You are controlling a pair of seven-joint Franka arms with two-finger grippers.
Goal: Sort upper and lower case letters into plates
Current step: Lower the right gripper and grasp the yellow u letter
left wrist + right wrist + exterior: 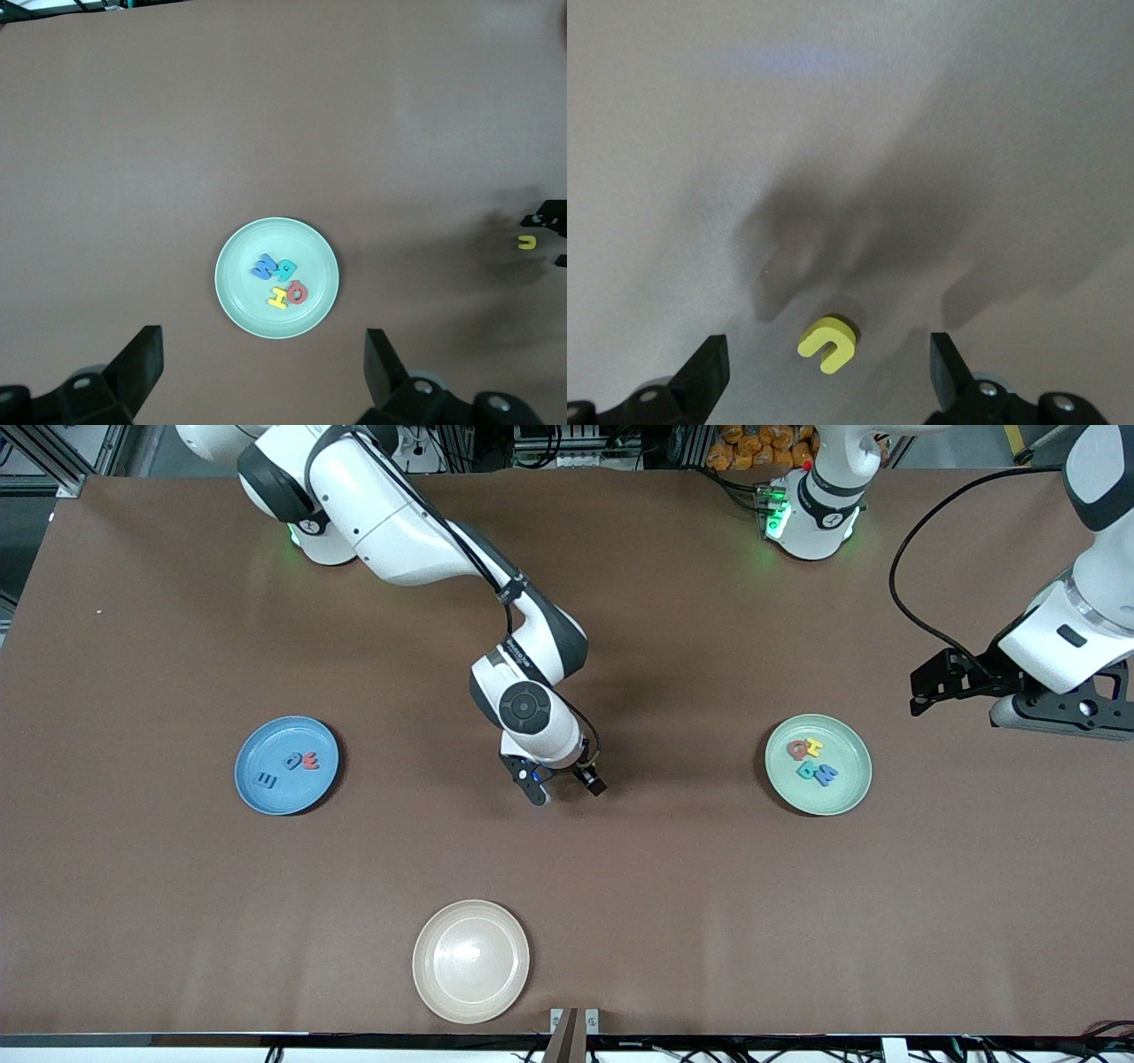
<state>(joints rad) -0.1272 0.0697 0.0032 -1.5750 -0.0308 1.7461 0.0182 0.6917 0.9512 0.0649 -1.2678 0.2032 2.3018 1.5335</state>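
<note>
Hovering our right claw [824,376], fingers apart, above yellow letter [827,342].
Left claw [264,367] moves, spread, over mint plate [232,305].

Hidden and cut off

The right gripper [562,784] hides the yellow letter [827,342] from the front camera; the left arm [1076,633] runs off that view's edge.
</note>
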